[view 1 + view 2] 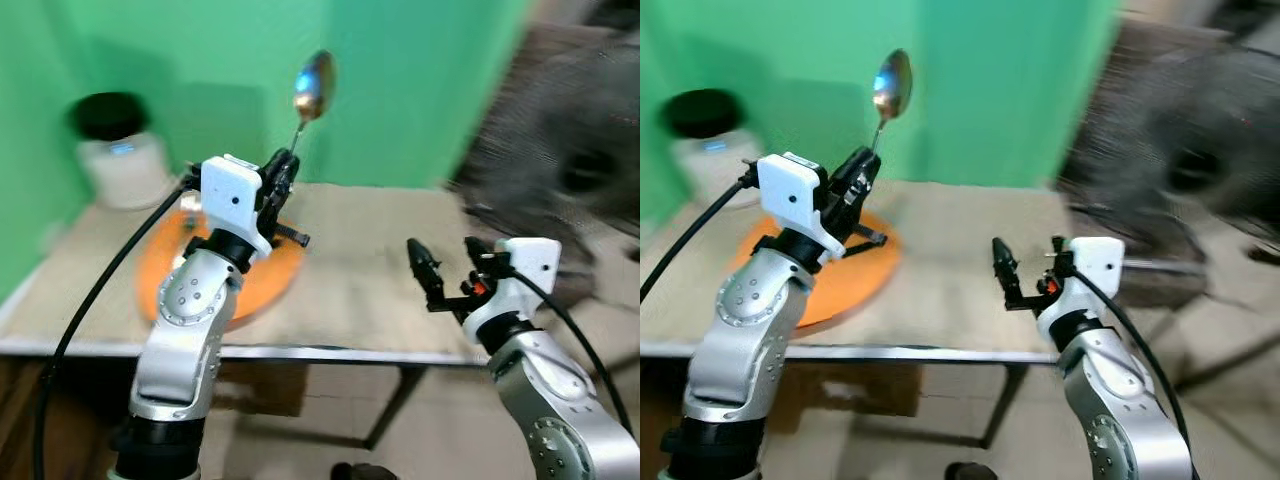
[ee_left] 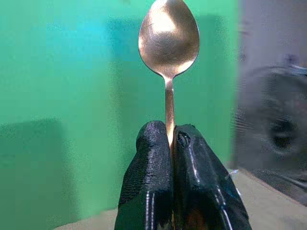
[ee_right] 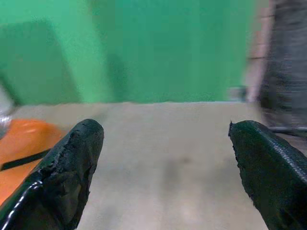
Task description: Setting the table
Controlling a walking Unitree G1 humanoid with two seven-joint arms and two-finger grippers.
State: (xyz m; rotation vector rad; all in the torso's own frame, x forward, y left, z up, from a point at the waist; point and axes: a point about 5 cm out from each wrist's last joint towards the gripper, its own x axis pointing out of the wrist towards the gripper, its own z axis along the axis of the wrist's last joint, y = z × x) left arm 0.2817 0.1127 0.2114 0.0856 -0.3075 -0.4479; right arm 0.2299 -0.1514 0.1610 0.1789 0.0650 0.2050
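My left gripper [image 1: 283, 165] is raised above the orange plate [image 1: 265, 285] and is shut on the handle of a metal spoon [image 1: 313, 87], whose bowl points up against the green wall. In the left wrist view the spoon [image 2: 169, 43] stands upright out of the pinched black fingertips [image 2: 152, 143]. My right gripper [image 1: 448, 262] hovers open over the table's front right part, with nothing between its fingers [image 3: 76, 158]. The plate lies on the beige table [image 1: 370, 270] at the left.
A white jar with a black lid [image 1: 118, 150] stands at the table's back left corner. A green wall runs behind the table. Dark blurred furniture [image 1: 570, 150] is at the right. The table's front edge [image 1: 330, 352] is close to my arms.
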